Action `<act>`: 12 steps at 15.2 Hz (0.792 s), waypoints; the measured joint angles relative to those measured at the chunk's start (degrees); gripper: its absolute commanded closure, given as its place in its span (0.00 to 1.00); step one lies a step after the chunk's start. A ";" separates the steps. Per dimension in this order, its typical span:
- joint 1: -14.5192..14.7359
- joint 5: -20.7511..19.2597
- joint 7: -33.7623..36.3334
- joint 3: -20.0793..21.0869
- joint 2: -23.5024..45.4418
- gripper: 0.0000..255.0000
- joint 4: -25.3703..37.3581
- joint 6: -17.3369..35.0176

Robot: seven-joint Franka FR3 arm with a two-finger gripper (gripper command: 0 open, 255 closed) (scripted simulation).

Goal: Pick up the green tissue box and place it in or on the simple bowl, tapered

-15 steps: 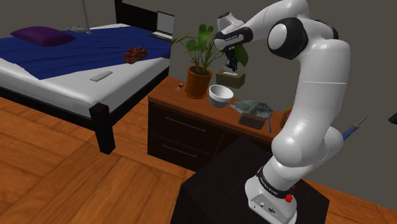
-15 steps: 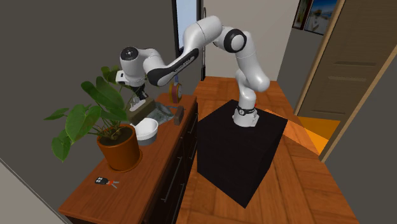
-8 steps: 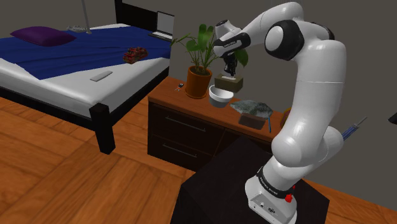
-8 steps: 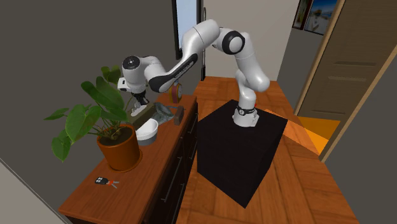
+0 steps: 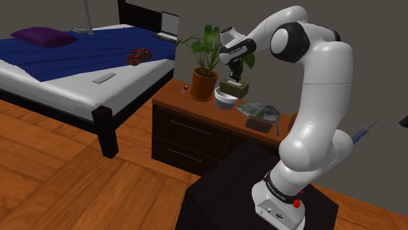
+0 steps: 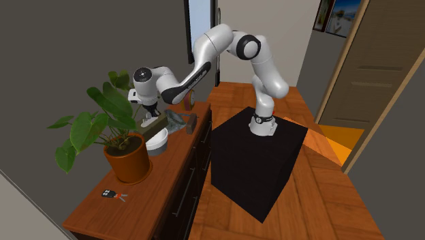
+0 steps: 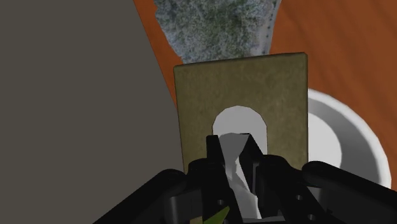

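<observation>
Wrist view: the gripper (image 7: 234,151) clasps the olive tissue box (image 7: 203,95) by its white tissue. The box hides part of the white bowl (image 7: 340,137) below it, and the fingertips are hard to make out.

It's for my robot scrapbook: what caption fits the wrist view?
Jaws clasp the olive-green tissue box by its top, holding it above the white bowl's edge.
</observation>
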 measured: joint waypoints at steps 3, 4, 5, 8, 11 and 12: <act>-0.04 0.00 0.04 -0.01 0.32 1.00 0.24 0.08; -0.04 -0.05 0.14 -0.02 0.24 1.00 0.02 0.21; -0.07 -0.05 0.11 -0.02 0.23 0.00 -0.04 0.25; 0.02 0.00 0.15 0.15 0.45 0.00 -0.38 0.55; 0.05 0.04 0.12 0.18 0.47 0.00 -0.33 0.49; 0.26 0.16 0.03 0.29 0.15 0.00 -0.09 -0.15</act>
